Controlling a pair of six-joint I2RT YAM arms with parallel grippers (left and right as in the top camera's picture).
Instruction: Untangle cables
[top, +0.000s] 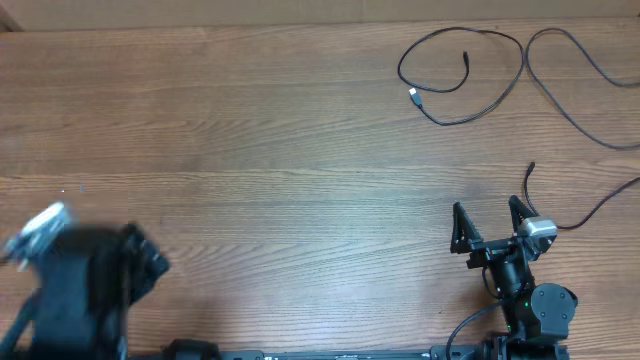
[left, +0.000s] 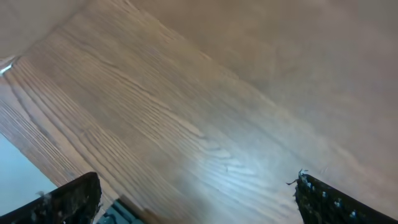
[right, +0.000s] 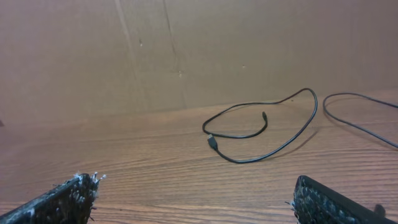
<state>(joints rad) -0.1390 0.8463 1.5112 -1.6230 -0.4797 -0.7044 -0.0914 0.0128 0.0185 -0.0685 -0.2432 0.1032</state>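
Black cables are the whole story here, so start with the looped cable (top: 470, 75), a thin cord lying flat on the wooden table (top: 250, 150) near its far edge. It curls into one open loop, with its silver USB tip (top: 413, 96) pointing inward and a small dark plug (top: 466, 57) sitting inside the loop. Just to the side of that loop runs a second cable (top: 575, 95), sweeping off the frame edge; the two look apart or barely touching, can't tell for sure. A third thin black strand (top: 585, 212) trails nearer the robot, well apart from the loop.

Looks to me like the untangling is mostly sorted, or the arms are between moves. Nothing is being held.

The right gripper (top: 490, 222) sits well short of the loop, on the robot's side of it, jaws spread wide and empty. The left gripper (top: 145, 258) is way across the table from the loop, blurred in the overhead view, but its wrist view shows both fingers far apart over bare wood.

Next move, I reckon: left arm draws back out of the overhead view while the right arm stays still.
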